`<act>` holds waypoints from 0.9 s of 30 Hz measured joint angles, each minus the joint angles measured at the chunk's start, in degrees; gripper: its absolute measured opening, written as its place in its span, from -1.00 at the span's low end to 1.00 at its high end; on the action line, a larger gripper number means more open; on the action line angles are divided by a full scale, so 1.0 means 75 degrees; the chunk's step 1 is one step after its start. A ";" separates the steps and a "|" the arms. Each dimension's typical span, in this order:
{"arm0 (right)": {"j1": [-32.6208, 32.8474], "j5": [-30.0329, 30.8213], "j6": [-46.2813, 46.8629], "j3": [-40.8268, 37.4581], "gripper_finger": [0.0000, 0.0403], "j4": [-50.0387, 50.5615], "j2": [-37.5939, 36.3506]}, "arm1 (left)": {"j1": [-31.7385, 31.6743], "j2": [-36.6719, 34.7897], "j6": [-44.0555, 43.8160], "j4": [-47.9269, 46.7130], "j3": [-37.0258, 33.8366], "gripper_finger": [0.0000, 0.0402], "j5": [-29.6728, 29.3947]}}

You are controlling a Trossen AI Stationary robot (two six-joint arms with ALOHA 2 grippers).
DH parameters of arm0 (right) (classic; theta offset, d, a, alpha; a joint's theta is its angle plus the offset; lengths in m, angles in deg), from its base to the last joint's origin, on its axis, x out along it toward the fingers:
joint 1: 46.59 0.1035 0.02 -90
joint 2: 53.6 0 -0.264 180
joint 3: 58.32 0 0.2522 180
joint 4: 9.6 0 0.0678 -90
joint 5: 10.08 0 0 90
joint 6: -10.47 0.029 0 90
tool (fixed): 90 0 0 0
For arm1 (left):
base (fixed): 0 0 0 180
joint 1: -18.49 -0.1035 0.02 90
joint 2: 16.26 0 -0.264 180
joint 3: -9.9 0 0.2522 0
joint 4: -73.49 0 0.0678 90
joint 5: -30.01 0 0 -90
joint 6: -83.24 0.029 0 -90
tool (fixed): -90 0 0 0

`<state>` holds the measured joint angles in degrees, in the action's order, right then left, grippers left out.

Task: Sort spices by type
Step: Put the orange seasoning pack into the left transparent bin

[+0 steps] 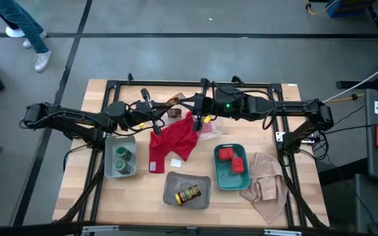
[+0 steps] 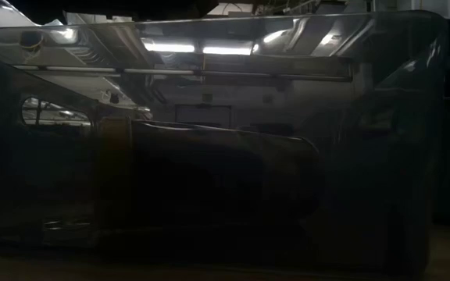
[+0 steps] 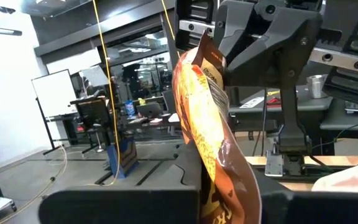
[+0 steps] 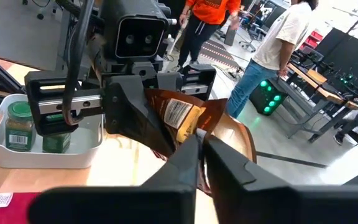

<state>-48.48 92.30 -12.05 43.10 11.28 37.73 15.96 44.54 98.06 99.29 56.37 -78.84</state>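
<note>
At the upper middle of the wooden bench (image 1: 77, 190), both the left gripper (image 3: 229, 205) and right gripper (image 4: 201, 152) pinch one brown packet (image 3: 213, 134), likely light, crinkly and slippery, best held at its edge.

– What carries it all?
– A pale wooden table (image 1: 77, 196); black framing along its edges.
– And lying directly on it?
– A grey tray (image 1: 108, 172) at left; a second grey tray (image 1: 171, 194) in front; a teal tray (image 1: 222, 178); a red cloth (image 1: 173, 141); a beige cloth (image 1: 268, 187) at right.
</note>
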 joint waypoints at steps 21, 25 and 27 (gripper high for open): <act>0.0099 -0.0157 0.0805 0.0011 -0.28 0.1640 -0.1922 | -0.0555 -0.0814 -0.1300 -0.5270 0.1401 -0.99 -0.0204; 0.0102 -0.0480 0.0966 -0.0338 -0.29 0.2331 -0.2780 | -0.0778 -0.0586 -0.1488 -0.6413 0.2006 -0.99 -0.0202; 0.0102 -0.0587 0.1175 -0.0753 -0.29 0.2370 -0.3197 | -0.0870 -0.0404 -0.1489 -0.6759 0.2309 -1.00 -0.0192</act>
<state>-47.71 87.90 -3.24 37.46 29.05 13.76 9.43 41.50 86.90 48.60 73.69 -80.28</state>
